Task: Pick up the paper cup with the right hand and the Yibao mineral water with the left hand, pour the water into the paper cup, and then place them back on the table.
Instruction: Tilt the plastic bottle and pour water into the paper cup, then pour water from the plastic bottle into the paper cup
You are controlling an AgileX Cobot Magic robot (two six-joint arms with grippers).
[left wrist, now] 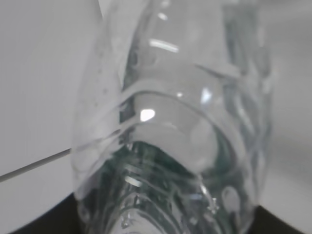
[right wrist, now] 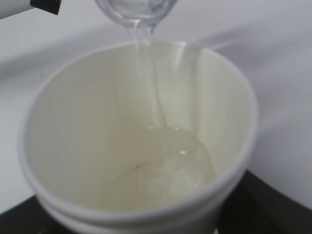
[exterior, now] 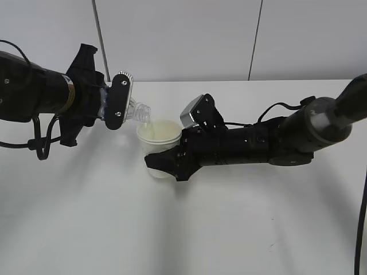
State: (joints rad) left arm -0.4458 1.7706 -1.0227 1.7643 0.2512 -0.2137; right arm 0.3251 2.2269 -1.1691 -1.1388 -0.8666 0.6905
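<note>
At nine o'clock in the exterior view, the black left hand with its yellow forearm band reaches in level, its gripper clamped on the small clear plastic Yibao mineral water bottle. Most of the bottle is hidden behind the fingers; only the ribbed neck pokes out, tilted down toward four o'clock over the cup. The left wrist view is filled by blurred clear plastic, with the dark fingers showing at the bottom corners. At centre, the small off-white paper cup is held upright above the large white table, gripped by the black right hand, which stretches in low from three o'clock. In the right wrist view a thin stream falls from the bottle mouth at twelve o'clock into the cup, where water pools.
</note>
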